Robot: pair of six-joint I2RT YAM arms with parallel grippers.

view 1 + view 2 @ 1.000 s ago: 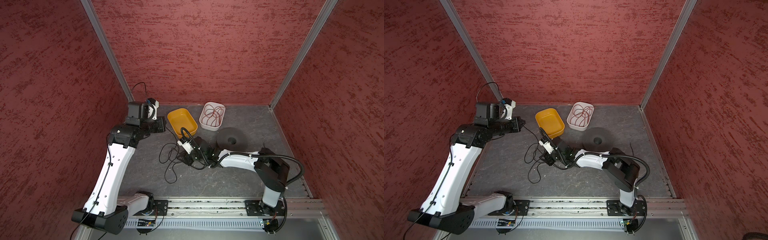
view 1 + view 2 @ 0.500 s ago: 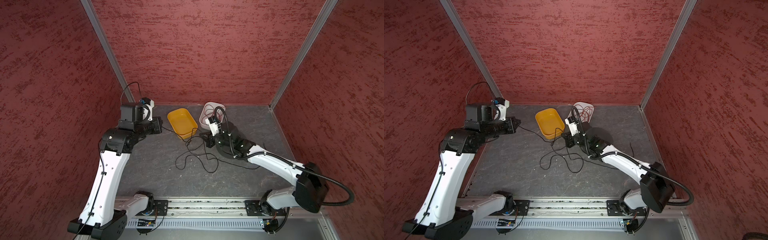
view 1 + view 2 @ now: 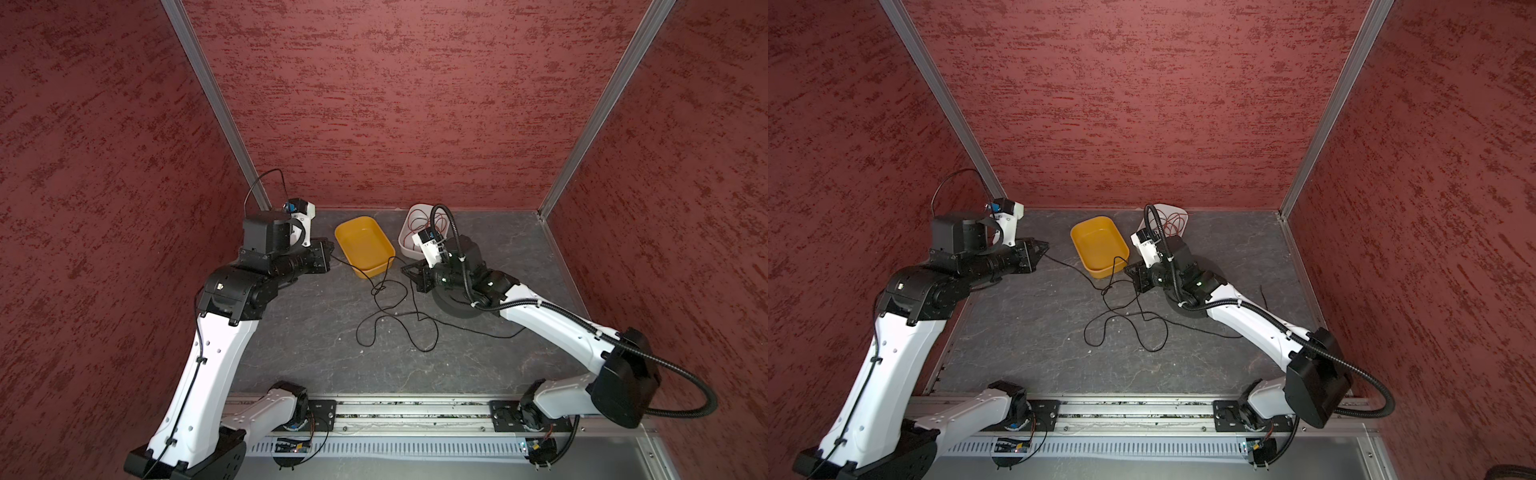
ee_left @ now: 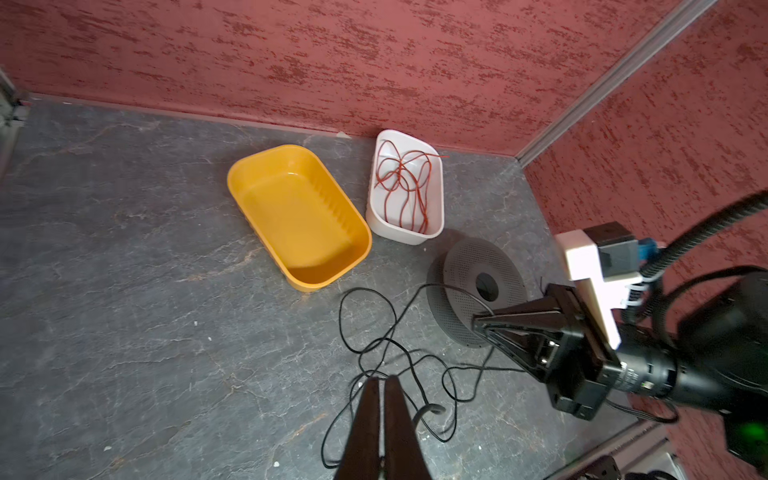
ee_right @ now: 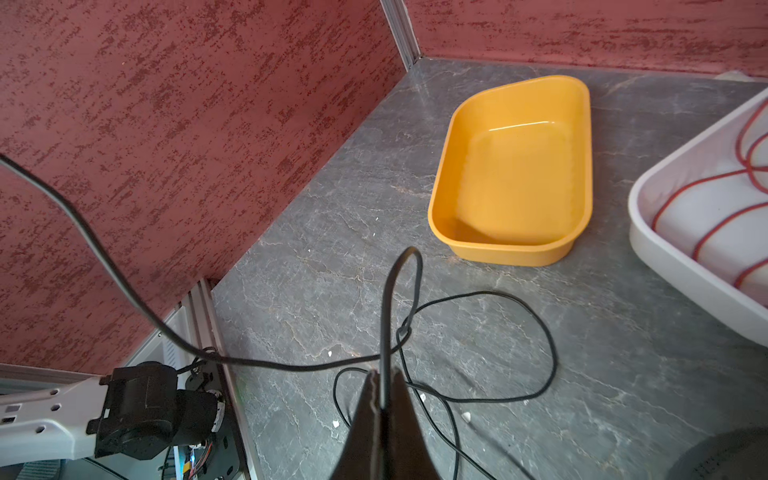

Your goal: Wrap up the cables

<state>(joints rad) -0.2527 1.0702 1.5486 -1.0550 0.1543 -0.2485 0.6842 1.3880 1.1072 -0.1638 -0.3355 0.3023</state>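
The cable [image 3: 359, 332] is a thin black wire lying in loose loops on the grey floor [image 3: 1086, 332], in front of the yellow tray [image 3: 363, 245]. My left gripper [image 3: 332, 249] [image 3: 1045, 246] hangs at the back left, shut, and a strand of the cable runs from its tip toward the loops. In the left wrist view its jaws [image 4: 380, 378] are pressed together over the loops [image 4: 340, 316]. My right gripper [image 3: 405, 270] [image 3: 1126, 270] is just right of the tray. It is shut on the cable, which arches up from its tip [image 5: 384, 372].
A dark grey perforated spool [image 4: 478, 286] [image 3: 453, 307] lies flat under my right wrist. A white tray [image 4: 374, 208] holding a red wire stands at the back, right of the yellow tray [image 4: 297, 212]. Red walls close in three sides. A metal rail [image 3: 415, 411] runs along the front.
My right arm swung from left of centre to the right and back and shut on the cable. The loops were dragged rightward. My left arm drew back slightly, still shut.
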